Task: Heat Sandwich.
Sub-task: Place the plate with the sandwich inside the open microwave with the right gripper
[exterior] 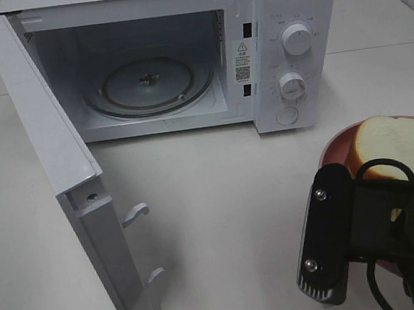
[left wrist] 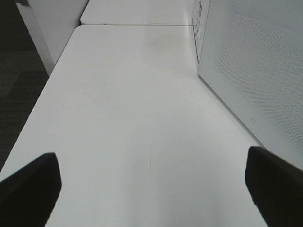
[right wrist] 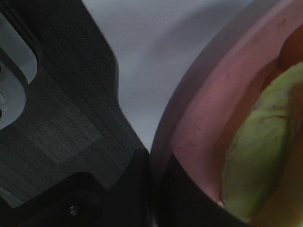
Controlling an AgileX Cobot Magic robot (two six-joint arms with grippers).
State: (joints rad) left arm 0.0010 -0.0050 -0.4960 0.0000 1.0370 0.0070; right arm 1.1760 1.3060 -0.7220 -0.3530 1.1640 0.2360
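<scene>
While the microwave [exterior: 284, 41] stands w/ its door [exterior: 58, 157] swung open, the sandwich [exterior: 382, 146] is seen on the pink plate [exterior: 334, 152], held above the tabletop [exterior: 219, 198] in front of the control panel, outside the cavity. R claw [right wrist: 154, 189] is pinched on the plate rim. L claw [left wrist: 154, 189] is held spread wide over bare tabletop, beside the door.

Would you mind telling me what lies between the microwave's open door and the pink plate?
Nothing; the exterior high view shows only bare white table between the microwave door and the pink plate carrying the sandwich.
</scene>
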